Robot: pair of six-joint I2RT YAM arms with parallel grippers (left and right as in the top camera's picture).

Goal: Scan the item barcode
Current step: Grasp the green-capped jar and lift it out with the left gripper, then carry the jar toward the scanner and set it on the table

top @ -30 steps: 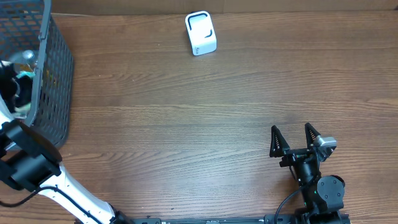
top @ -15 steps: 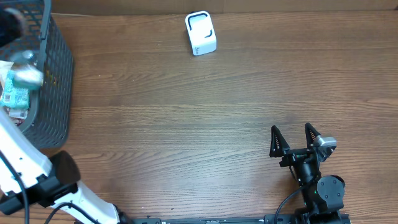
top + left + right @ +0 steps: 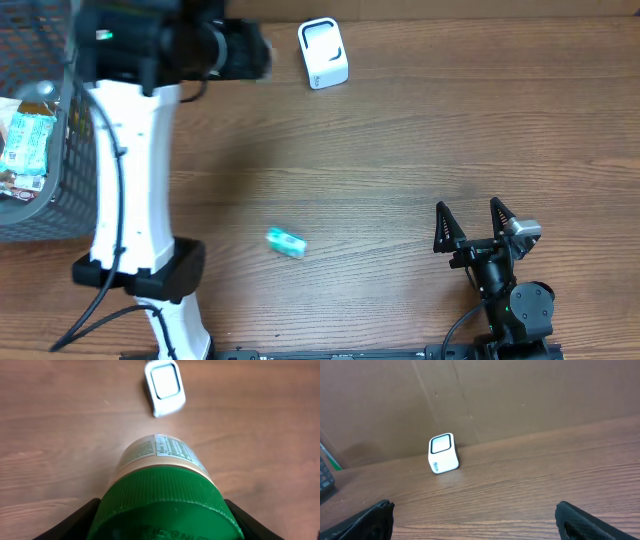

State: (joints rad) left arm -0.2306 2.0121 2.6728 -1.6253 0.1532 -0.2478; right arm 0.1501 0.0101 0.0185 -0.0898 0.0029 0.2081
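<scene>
Up at the top middle of the overhead view, clamped in the left hand (image 3: 161, 519): a jar (image 3: 161, 457) with a green lid. Gripped by the lid, one finger on each side, lid toward the wrist camera, bottom end pointing at the white scanner (image 3: 164, 386). Near the scanner but not touching it. Held out that way, most likely, to bring the label up to the scanner window. Only small print showing on the top side of the label. No barcode to be seen yet, so probably some turning to do.

Farther out, in the lower middle of the overhead view, lying flat on the bench (image 3: 420, 130): a small teal packet (image 3: 285, 241), well apart from everything. At the upper left, a wire basket (image 3: 60, 200) with more packets inside. At the lower right, the right hand (image 3: 467, 210), fingers wide apart, holding nothing, parked out of the way.

Compared with a second ago: left hand then down in the basket at the upper left, now swung across to the scanner. Teal packet not on the bench then, now there, maybe knocked out on the way. Basket in the same spot. Scanner and right hand in the same spots, right hand just as wide.
</scene>
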